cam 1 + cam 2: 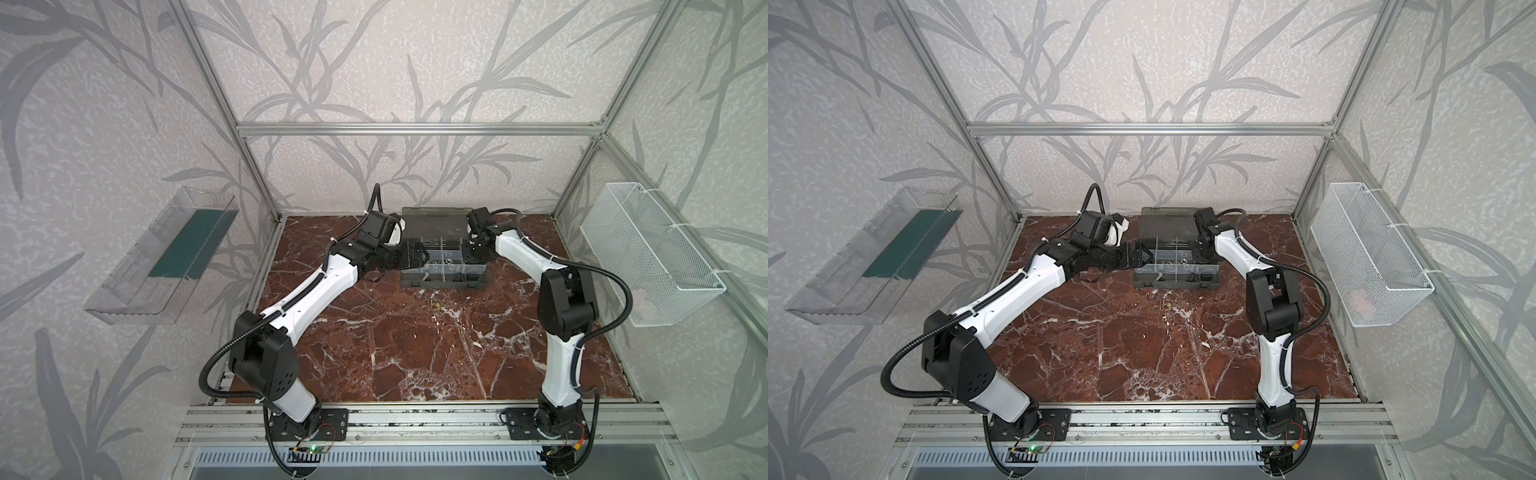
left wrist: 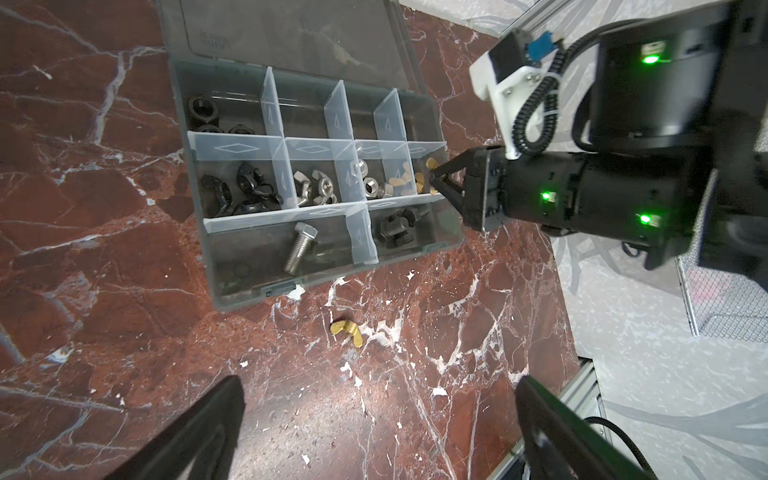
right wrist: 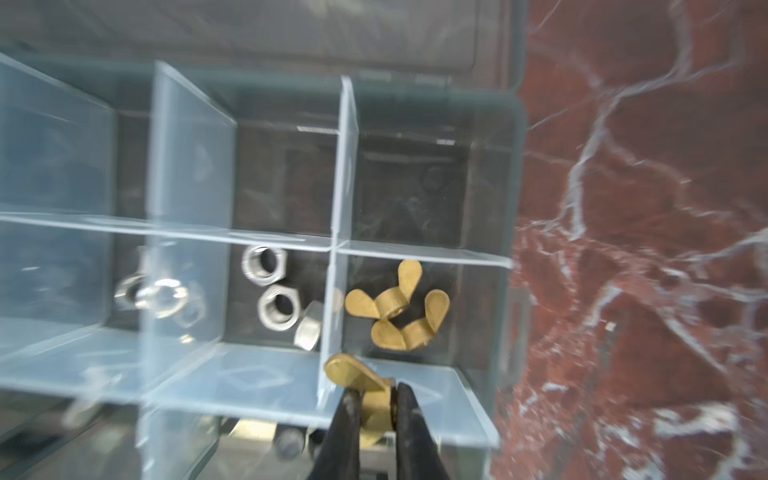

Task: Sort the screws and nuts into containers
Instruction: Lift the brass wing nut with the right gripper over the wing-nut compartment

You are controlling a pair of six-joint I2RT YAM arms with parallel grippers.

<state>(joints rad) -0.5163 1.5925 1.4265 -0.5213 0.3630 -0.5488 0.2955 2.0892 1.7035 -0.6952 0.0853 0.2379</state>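
The dark grey organiser case lies open at the back of the marble table, its containers split by clear dividers. They hold black nuts, silver nuts, brass wing nuts, a silver screw and black screws. My right gripper is shut on a brass wing nut over the compartment holding brass nuts. My left gripper hovers open and empty at the case's left end. One brass wing nut lies loose on the table.
The case's smoky lid lies folded back toward the rear wall. A clear tray with a green strip hangs on the left wall, a white mesh basket on the right. Aluminium frame posts border the table.
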